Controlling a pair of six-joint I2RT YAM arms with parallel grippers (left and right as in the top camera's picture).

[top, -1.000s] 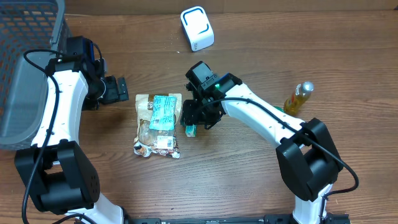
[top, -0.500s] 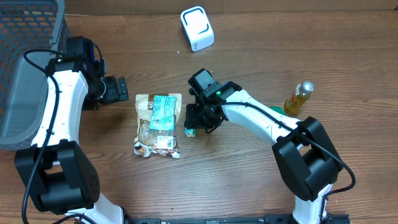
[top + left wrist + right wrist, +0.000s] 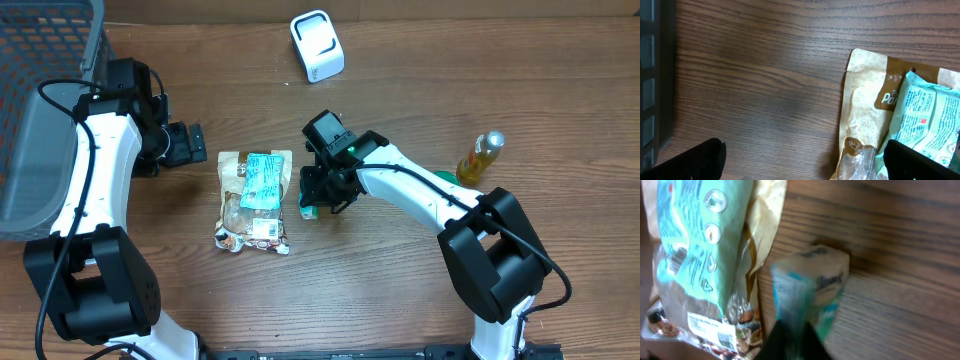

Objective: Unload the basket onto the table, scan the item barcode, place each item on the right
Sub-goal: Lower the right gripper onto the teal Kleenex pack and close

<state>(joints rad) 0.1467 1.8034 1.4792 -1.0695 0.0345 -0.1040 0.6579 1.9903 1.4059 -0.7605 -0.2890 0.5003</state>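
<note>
**Student:** What lies nearest the lens in the right wrist view?

**Instructor:** The right gripper (image 3: 790,341). Its two dark fingers are drawn fully together on the lower edge of the small packet (image 3: 815,280). This teal-and-white item lies on the table (image 3: 900,255) just beside the brown snack bag (image 3: 767,215). A second ago the jaws stood about half apart over it, so the closing is the change. The packet is blurred, and no barcode can be read on it.

**Student:** What does that mean for the scan?

**Instructor:** By this evidence the grasp is made and the lift comes next. The packet still appears to rest on the wood. The pinch is on a thin edge, so the item may slip or swing when it is raised.

**Student:** And moving outward?

**Instructor:** The teal pouch (image 3: 263,180) lies on top of the snack bag, touching it. Beyond it, the left gripper (image 3: 802,155) hangs spread to its widest near the bag's top corner. It holds nothing and has not moved in the last second. Off to the right, well apart, is a yellow bottle (image 3: 480,157). Farthest away, the white scanner (image 3: 317,45) sits near the table's far edge, and the grey basket (image 3: 40,90) is in the far left corner. The packet must travel to the scanner with its code turned toward it.
</note>
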